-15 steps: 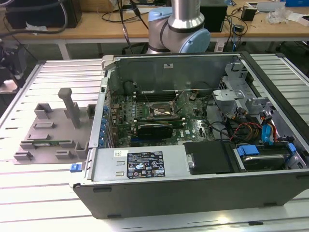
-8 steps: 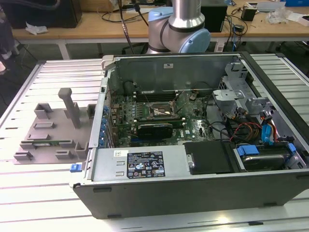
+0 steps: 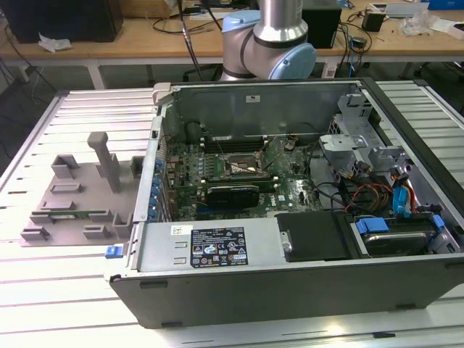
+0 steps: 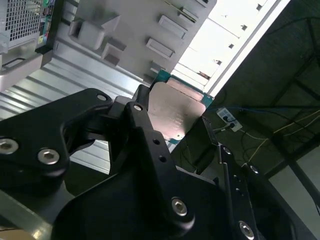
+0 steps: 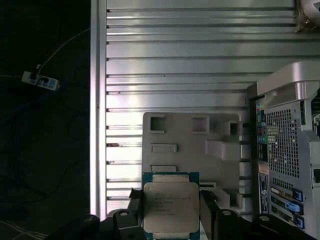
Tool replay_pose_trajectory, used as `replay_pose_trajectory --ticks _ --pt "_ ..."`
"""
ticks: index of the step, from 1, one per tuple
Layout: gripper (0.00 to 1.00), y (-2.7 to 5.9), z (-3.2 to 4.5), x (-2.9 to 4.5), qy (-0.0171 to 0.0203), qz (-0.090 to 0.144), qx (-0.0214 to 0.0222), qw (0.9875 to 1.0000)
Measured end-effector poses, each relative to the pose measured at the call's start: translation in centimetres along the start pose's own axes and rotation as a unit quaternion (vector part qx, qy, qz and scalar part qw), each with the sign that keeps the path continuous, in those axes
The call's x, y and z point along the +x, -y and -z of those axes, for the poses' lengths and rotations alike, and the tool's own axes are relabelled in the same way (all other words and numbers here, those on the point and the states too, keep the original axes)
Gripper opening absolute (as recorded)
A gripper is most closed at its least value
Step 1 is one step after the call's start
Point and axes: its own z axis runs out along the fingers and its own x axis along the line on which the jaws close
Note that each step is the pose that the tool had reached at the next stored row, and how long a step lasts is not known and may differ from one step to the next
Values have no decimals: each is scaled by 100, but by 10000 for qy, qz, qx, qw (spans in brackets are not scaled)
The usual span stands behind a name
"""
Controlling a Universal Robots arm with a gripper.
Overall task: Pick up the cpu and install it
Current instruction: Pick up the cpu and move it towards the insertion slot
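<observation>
The cpu [image 5: 171,206] is a flat square chip with a silver-grey metal top and a green rim. It sits between the black fingers [image 5: 134,201] of my gripper [image 5: 171,220], which is shut on its two side edges. In the second wrist view the cpu [image 4: 176,111] shows at an angle, clamped in the gripper [image 4: 175,125]. It is held high above the slatted table, over the near end of the grey fixture tray [image 5: 190,145]. In the exterior view the motherboard socket [image 3: 243,168] lies open-framed inside the computer case [image 3: 290,275].
The grey fixture tray [image 3: 72,196] with raised posts lies at the exterior view's left of the case. The arm's joint [image 3: 268,36] rises behind the case. Cables and drive bays [image 3: 391,210] fill the case's right side. The case's rear panel [image 5: 285,150] stands beside the tray.
</observation>
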Motion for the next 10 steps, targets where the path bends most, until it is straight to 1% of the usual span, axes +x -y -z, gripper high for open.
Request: replay_pose_trajectory --ticks 4,8,9,10 --pt "54 -8 119 0 0 0 0 10000" --pt "54 -10 141 0 0 0 0 10000" --pt "54 -11 143 -25 -2 -1 1 10000" --pt "54 -11 142 -78 -1 -1 1 10000"
